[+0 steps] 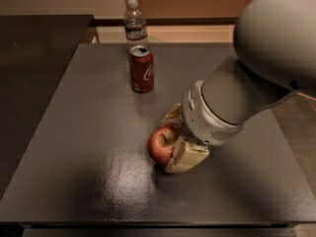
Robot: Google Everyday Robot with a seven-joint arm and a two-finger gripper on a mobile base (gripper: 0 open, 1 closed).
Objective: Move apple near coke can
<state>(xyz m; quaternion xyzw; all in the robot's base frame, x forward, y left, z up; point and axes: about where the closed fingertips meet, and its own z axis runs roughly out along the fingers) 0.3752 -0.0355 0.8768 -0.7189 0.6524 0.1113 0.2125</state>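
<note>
Claw round apple, table ctr; coke can behind, btl behind that.

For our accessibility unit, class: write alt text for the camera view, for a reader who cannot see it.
The robot's gripper is closed on the apple near the middle of a dark table. The coke can stands upright farther back, with a water bottle behind it.
</note>
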